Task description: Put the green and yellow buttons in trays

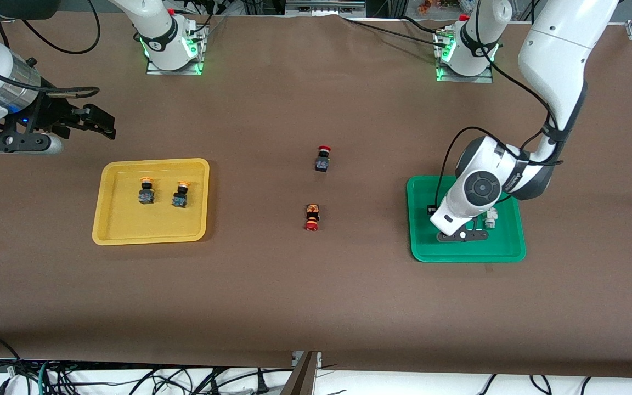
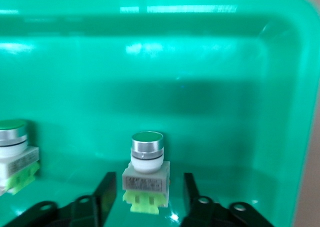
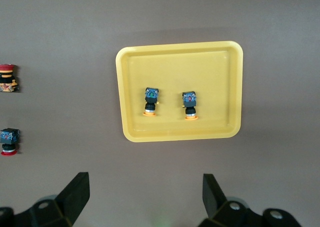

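Observation:
The green tray lies at the left arm's end of the table. My left gripper is down inside it, open, with one finger on either side of a green button that lies on the tray floor; there is a gap on each side. A second green button lies beside it, and shows in the front view. The yellow tray holds two yellow buttons, also in the right wrist view. My right gripper is open and empty, high over the table beside the yellow tray.
A black switch with a red cap and an orange-and-black switch with a red cap lie on the brown table between the two trays. Both show in the right wrist view.

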